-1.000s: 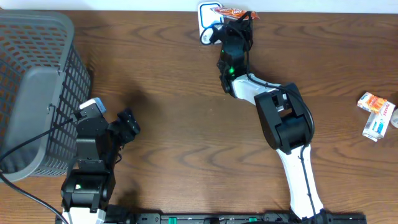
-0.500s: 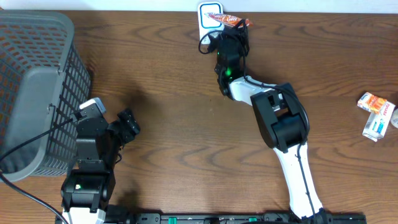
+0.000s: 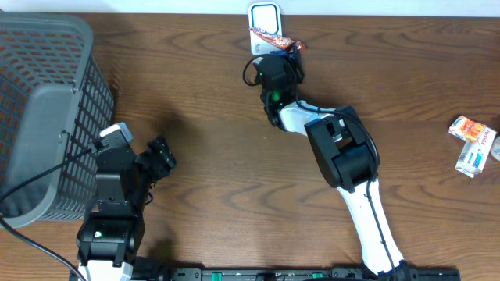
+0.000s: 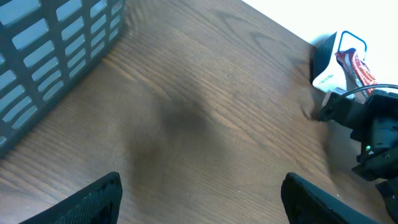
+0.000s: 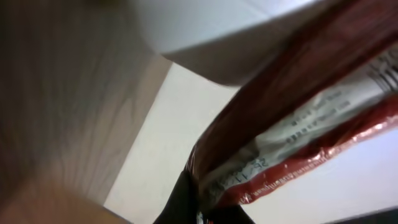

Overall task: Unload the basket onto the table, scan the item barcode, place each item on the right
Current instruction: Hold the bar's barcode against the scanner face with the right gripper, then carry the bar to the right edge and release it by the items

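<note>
The item is a red snack packet (image 3: 273, 36) with a white printed panel, and my right gripper (image 3: 279, 51) is shut on its lower end. The packet hangs tilted over the front of the white, blue-edged barcode scanner (image 3: 264, 13) at the table's far edge. In the right wrist view the packet (image 5: 298, 112) fills the right side, with the scanner body (image 5: 205, 37) blurred just behind it. The left wrist view shows scanner (image 4: 329, 68) and packet (image 4: 356, 65) far off at the right. My left gripper (image 3: 159, 155) stands open near the front left with nothing between its fingers (image 4: 99, 199).
A grey mesh basket (image 3: 43, 101) takes up the left side, close to my left arm; its wall (image 4: 56, 56) shows in the left wrist view. An orange box (image 3: 467, 126) and a white-and-blue box (image 3: 476, 156) lie at the right edge.
My right gripper has swung left with the packet, carrying it from the scanner's right side across its front. The left arm has not moved.
</note>
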Controlling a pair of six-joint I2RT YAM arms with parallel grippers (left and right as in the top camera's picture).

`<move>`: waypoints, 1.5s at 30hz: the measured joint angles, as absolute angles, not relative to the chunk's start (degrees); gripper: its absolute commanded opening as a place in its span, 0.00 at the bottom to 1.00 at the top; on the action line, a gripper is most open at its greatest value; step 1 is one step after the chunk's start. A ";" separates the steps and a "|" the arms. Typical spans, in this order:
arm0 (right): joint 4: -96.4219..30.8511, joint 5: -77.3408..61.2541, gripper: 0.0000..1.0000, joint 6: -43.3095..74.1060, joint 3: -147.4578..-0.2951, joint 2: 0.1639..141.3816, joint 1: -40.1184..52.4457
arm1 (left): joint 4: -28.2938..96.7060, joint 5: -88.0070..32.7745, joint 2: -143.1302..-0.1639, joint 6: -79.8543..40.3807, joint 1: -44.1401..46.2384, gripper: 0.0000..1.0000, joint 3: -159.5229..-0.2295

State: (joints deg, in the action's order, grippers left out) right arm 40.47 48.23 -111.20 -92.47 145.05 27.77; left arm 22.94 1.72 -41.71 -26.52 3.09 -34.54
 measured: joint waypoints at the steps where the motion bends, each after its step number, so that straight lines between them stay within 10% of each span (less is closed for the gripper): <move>1: 41.78 48.40 0.01 -111.20 -92.44 145.05 27.73 | 22.94 1.72 -41.71 -26.52 3.09 0.82 -34.54; 15: 52.69 47.57 0.01 -113.69 -92.58 145.05 24.84 | 22.92 1.72 -41.71 -26.50 3.09 0.82 -34.54; 36: 34.74 46.00 0.01 -114.48 -93.80 144.99 26.41 | 22.17 1.69 -41.71 -27.42 3.09 0.82 -34.54; 45: 49.87 46.35 0.01 -116.90 -93.62 144.79 29.06 | 22.98 1.67 -41.71 -28.23 3.09 0.82 -34.54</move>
